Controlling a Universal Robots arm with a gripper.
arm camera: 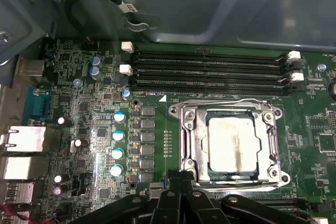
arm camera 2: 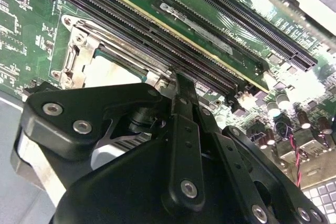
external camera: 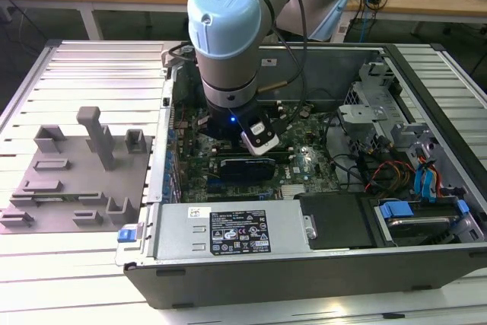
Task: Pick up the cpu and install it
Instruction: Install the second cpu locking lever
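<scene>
The cpu (arm camera: 231, 144), a pale silver square chip with smudges on its top, lies flat inside the metal socket frame (arm camera: 190, 145) on the green motherboard. In the second wrist view the cpu (arm camera 2: 113, 73) shows partly behind the black gripper body. My gripper (arm camera: 178, 183) hovers at the edge of the socket frame, beside the chip and apart from it. Its fingertips (arm camera 2: 179, 80) stand together with nothing between them. In the exterior view the arm's wrist (external camera: 228, 74) reaches down into the open computer case.
Black memory slots (arm camera: 210, 69) run along one side of the socket. A silver labelled box (external camera: 228, 230) lines the case's near wall, with drive cages and cables (external camera: 396, 150) on the exterior view's right. A grey fixture plate (external camera: 76, 180) lies outside the case.
</scene>
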